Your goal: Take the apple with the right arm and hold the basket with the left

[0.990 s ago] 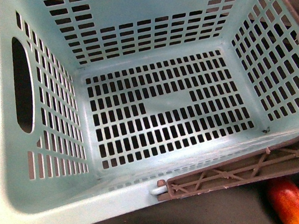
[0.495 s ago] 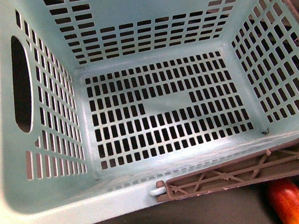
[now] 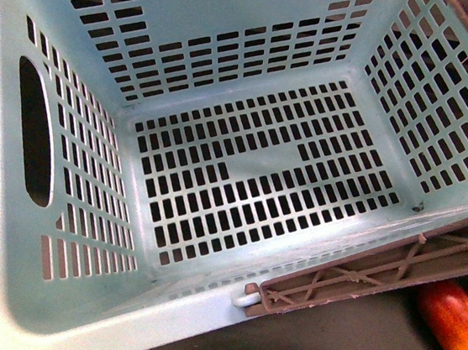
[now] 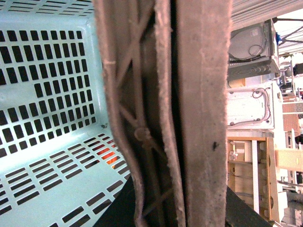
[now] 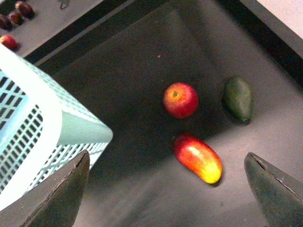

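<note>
The turquoise basket (image 3: 60, 290) fills the front view, tilted, its slotted floor bare. Its brown latticed handle (image 3: 375, 275) lies along the near right rim. In the left wrist view my left gripper (image 4: 175, 203) is shut on that handle (image 4: 151, 118), with the basket's inside (image 4: 42, 94) beside it. In the right wrist view the red apple (image 5: 180, 100) lies on the dark table, beyond the open, empty right gripper (image 5: 170, 198) and apart from it. A basket corner (image 5: 42, 137) is close to one finger (image 5: 66, 194).
A red-to-yellow oblong fruit (image 5: 197, 157) lies next to the apple, nearer the gripper, and also shows in the front view (image 3: 454, 322). A dark green avocado-like fruit (image 5: 238, 98) lies on the apple's other side. Small dark red fruits (image 5: 9, 41) sit beyond the table's edge.
Hardly anything. The basket has shifted very slightly in the front view, and the pale object at the top right has moved a little.
</note>
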Robot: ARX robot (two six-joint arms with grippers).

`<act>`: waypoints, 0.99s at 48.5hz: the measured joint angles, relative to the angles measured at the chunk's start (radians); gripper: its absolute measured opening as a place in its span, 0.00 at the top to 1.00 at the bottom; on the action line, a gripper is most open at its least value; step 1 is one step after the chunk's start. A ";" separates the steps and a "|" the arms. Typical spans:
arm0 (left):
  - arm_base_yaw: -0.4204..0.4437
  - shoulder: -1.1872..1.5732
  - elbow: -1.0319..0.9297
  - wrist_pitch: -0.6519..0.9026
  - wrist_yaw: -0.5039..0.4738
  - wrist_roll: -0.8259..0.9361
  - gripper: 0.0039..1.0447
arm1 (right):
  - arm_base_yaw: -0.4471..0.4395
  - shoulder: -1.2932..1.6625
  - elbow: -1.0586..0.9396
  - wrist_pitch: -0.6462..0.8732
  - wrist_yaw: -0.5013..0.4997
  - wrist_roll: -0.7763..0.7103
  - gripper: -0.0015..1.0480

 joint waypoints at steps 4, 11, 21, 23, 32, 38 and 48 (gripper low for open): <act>0.000 0.000 0.000 0.000 -0.001 0.000 0.83 | -0.056 0.074 0.000 0.043 -0.029 -0.030 0.08; 0.000 0.000 0.000 0.000 -0.002 0.000 0.84 | -0.155 0.357 0.004 0.209 -0.064 -0.134 0.08; 0.000 0.000 0.000 0.000 -0.002 0.000 0.84 | -0.180 0.869 0.104 0.505 -0.094 -0.252 0.08; 0.000 0.000 0.000 0.000 -0.001 0.001 0.84 | -0.176 0.965 0.135 0.542 -0.094 -0.269 0.08; 0.000 0.000 0.000 0.000 -0.002 0.001 0.84 | -0.122 1.368 0.276 0.674 -0.064 -0.351 0.08; 0.000 0.000 0.000 0.000 -0.002 0.000 0.84 | -0.075 1.565 0.370 0.738 -0.037 -0.410 0.08; 0.000 0.000 0.000 0.000 -0.002 0.001 0.84 | -0.009 1.740 0.490 0.766 0.003 -0.507 0.08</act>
